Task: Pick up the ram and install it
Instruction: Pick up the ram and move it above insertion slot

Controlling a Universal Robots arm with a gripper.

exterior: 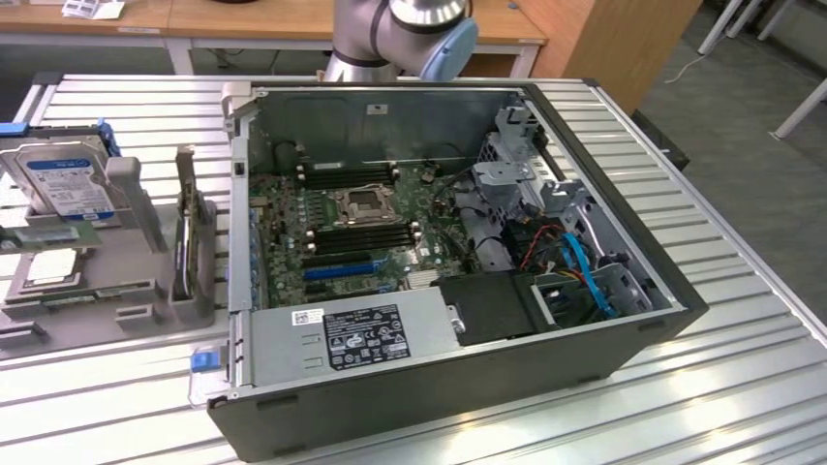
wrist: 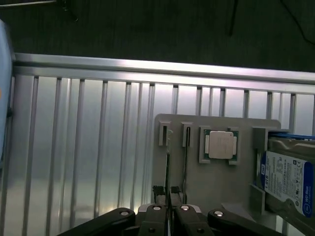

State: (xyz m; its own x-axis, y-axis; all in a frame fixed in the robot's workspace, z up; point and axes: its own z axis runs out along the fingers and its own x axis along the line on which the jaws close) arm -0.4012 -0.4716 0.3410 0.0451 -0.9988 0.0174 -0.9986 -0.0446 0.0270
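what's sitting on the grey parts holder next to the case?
The grey holder carries a CPU, a blue-labelled hard drive and thin ram standing on edge in slots. The drive covers whatever lies beneath it.

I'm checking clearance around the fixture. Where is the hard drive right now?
In the exterior view, the blue-labelled hard drive sits at the far left, on the grey parts tray beside the open computer case, next to the processor chip.
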